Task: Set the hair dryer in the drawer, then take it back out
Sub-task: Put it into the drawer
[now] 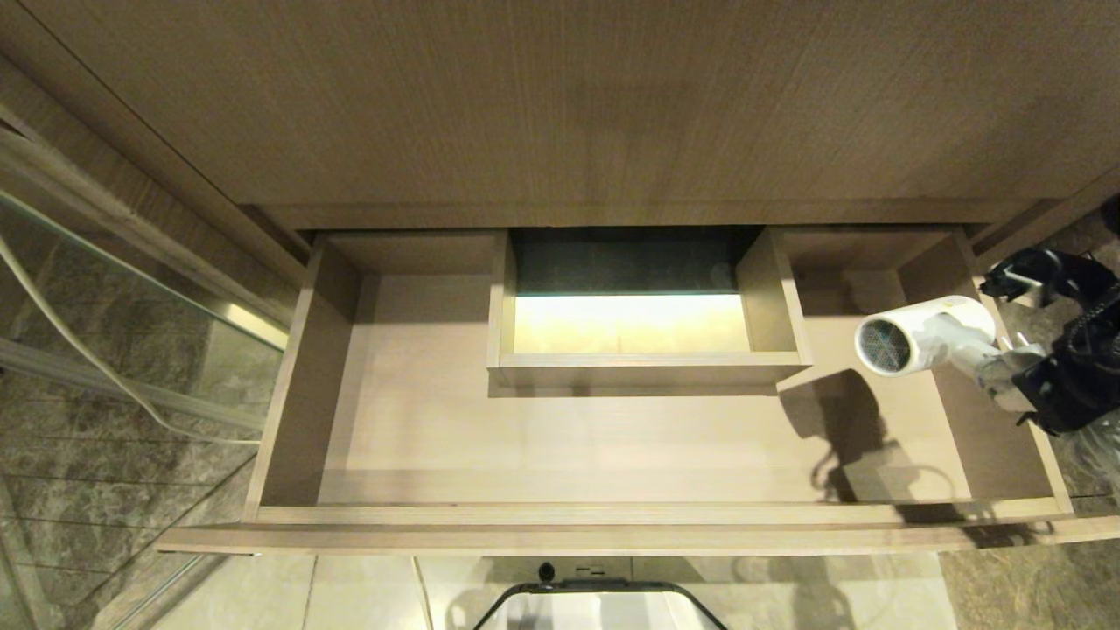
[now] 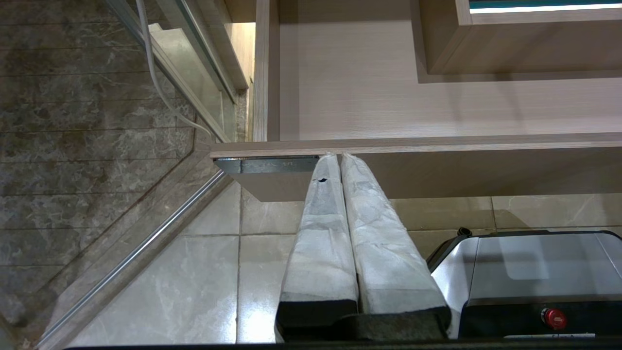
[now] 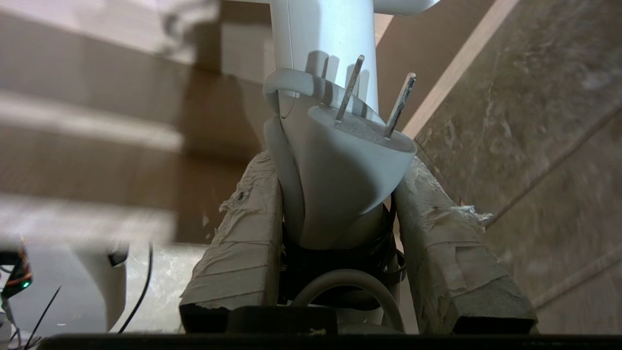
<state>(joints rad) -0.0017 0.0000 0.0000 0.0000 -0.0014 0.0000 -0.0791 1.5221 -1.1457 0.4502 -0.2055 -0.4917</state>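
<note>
Hair dryer (image 1: 927,339), a small white cylindrical unit with a round grilled end, is held at the right edge of the head view, above the right end of the wide shallow light wood-grain drawer (image 1: 612,516), which stands pulled out. Its grilled end faces the left of the frame, and its shadow falls on the drawer floor at lower right. The right end effector (image 3: 337,194) is clenched on the hair dryer's handle together with the bundled white cord and white two-pin plug (image 3: 354,155). The left end effector (image 2: 340,160), fingers pressed together and grasping nothing, sits just below the drawer's front panel, over the pale tiled floor (image 2: 204,272).
</note>
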